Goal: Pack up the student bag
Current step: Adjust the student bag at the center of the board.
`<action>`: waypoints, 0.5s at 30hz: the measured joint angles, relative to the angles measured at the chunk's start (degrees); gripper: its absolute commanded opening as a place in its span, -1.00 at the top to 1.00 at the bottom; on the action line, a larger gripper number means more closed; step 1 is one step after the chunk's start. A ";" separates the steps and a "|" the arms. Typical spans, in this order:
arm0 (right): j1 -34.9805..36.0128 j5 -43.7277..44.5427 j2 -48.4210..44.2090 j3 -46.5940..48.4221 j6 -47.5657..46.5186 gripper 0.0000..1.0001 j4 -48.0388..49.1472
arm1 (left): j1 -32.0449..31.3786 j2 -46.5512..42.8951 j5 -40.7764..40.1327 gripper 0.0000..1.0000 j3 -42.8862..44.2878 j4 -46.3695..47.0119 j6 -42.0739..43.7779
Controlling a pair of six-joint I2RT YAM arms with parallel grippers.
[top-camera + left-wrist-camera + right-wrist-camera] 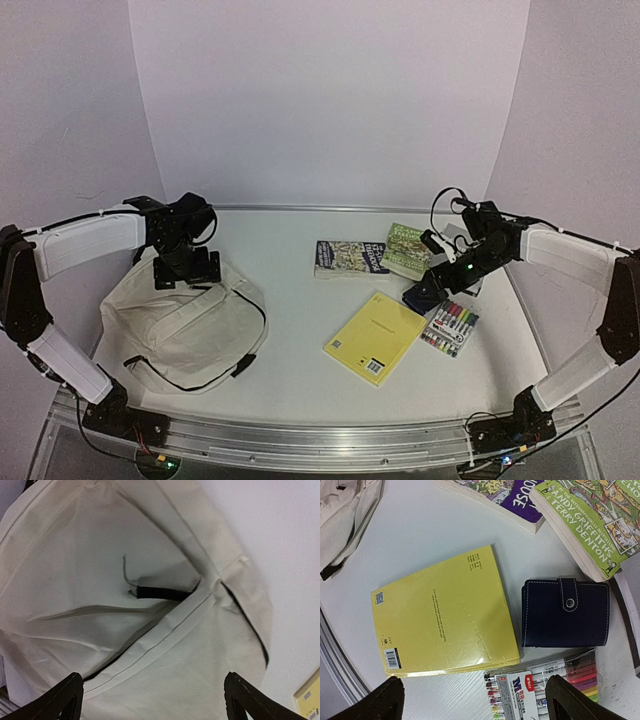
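Student bag (185, 325) of soft, creased cream fabric with black trim

Green book (600, 525): "ANDY GRIFFITHS & TERRY DENTON"; purple book (516, 497): "OUSE".

Soft, even, bright light, faintly lilac; shadows are weak. The cream fabric backpack (150, 630) looks slightly blurred close up; sheen marks the glossy yellow booklet (445, 615).

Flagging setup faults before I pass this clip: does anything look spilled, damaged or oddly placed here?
Nothing stands out. The student bag lies slumped on the left; the purple book, green book, yellow notebook, navy pouch and marker pack lie on the right, loosely angled, none spilled or torn.
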 measured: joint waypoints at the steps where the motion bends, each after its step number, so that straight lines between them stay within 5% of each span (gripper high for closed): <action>1: 0.00 -0.12 0.00 0.00 0.01 -0.97 0.00 | 0.01 0.44 -1.21 -0.95 0.10 -1.77 0.13; 10: 0.00 -1.27 0.00 0.53 0.42 -0.97 -0.13 | 0.46 12.96 -5.29 -0.92 3.57 -8.14 5.42; 15: 0.00 -1.96 0.12 2.73 0.46 -0.97 -0.65 | 0.59 19.12 -4.13 -0.57 3.92 -6.19 9.16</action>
